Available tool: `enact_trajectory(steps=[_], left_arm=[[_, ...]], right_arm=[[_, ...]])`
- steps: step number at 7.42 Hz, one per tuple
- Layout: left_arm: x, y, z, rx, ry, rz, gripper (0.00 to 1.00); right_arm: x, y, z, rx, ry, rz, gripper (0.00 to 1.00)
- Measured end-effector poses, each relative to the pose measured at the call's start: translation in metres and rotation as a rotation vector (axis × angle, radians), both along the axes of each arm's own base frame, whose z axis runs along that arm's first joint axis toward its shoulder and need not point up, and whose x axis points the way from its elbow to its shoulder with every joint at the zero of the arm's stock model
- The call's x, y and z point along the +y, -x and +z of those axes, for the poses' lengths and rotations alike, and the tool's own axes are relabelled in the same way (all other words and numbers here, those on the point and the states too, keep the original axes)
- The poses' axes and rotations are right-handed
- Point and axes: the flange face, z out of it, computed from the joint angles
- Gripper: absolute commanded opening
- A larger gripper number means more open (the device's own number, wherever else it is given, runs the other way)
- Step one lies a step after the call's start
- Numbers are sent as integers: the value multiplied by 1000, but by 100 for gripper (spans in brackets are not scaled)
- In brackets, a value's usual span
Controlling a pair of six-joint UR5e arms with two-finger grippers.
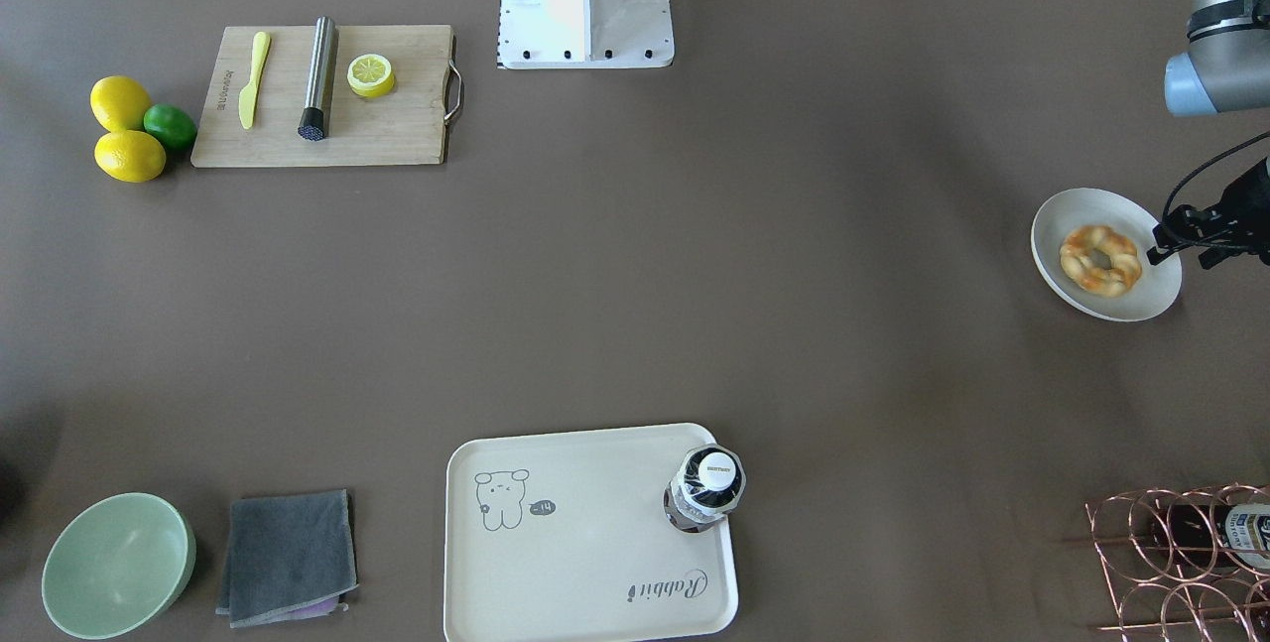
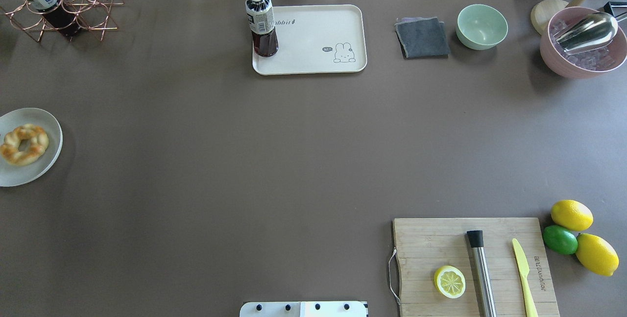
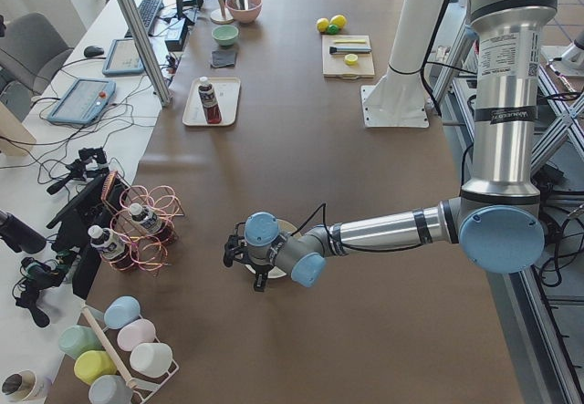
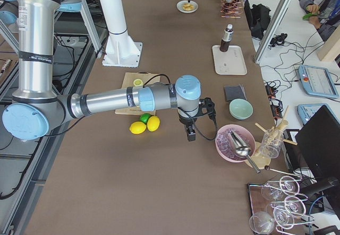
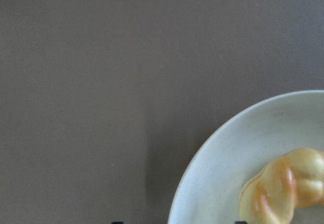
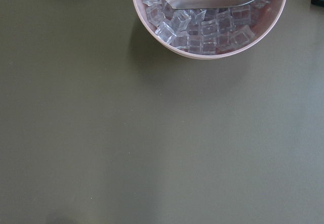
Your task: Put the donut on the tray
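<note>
The donut (image 2: 23,144) lies flat on a round white plate (image 2: 49,165) at the table's (image 2: 205,170) left edge, about midway along it, well apart from the tray. The left gripper (image 1: 1181,250) hangs over the plate's rim on the side toward that left edge, just beside the donut and clear of it. In the left wrist view two dark fingertips (image 5: 116,222) peek in at the bottom, set apart, with the plate's rim between them.

The tray (image 2: 313,37) sits at the far edge, a little left of the middle. An upright bottle (image 2: 262,23) of dark drink stands in its left near corner.

The right gripper (image 4: 190,134) hovers over bare tabletop toward the far right corner, near a pink bowl (image 2: 546,57) of ice cubes that holds a metal scoop (image 2: 588,30). Its jaws stand wide open.
</note>
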Motion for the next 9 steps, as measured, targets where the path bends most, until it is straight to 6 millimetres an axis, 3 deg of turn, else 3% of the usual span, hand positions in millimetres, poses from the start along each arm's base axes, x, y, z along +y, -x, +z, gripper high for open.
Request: enact_trajectory(steps=[2, 3, 6, 9], left_arm=[[2, 1, 3, -1, 8, -3, 59], [3, 1, 3, 0, 18, -13, 50], [5, 2, 6, 3, 41, -38, 2], [2, -8, 0, 12, 76, -65, 0]], right_arm=[[0, 0, 0, -1, -1, 0, 100], [0, 0, 0, -1, 0, 0, 100], [0, 0, -2, -2, -4, 0, 100], [1, 0, -3, -2, -5, 0, 100]])
